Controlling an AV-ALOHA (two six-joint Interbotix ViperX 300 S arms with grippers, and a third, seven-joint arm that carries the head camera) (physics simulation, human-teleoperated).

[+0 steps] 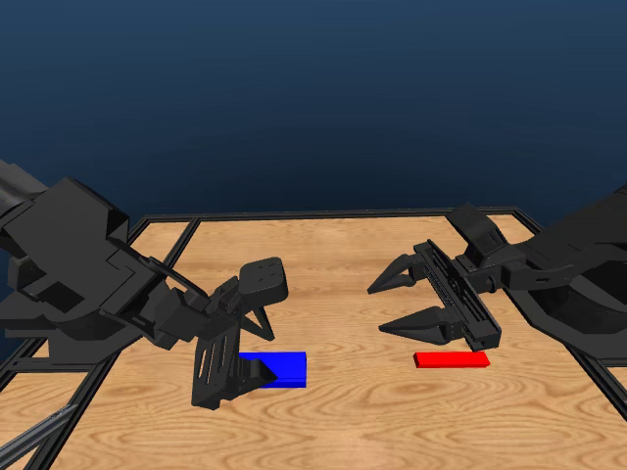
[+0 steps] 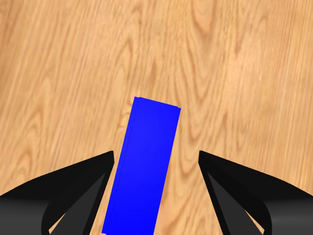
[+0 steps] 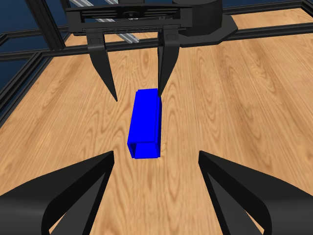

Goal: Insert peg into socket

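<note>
One socket (image 1: 282, 368) and one peg (image 1: 452, 359) are lying flat on my wooden table (image 1: 343, 421), well apart, the blue block toward my left side and the red bar toward my right. Nothing is sitting inside the socket: from the right wrist view I am seeing its near end (image 3: 145, 149) as an open, hollow mouth, and it is showing only blue inside.

Two grippers are working here. My left gripper (image 1: 245, 377) is hanging over the socket with its jaws spread wide; in the left wrist view the block (image 2: 142, 166) is lying between the two jaws with bare wood showing on both sides, so I am not seeing contact. From the right wrist view, one of those jaws looks to be just at the block's far corner, though I cannot tell whether it is touching.

My right gripper (image 1: 397, 299) is hovering above and just beside the peg, jaws spread apart and holding nothing. The peg is resting on the table, ungrasped.
</note>
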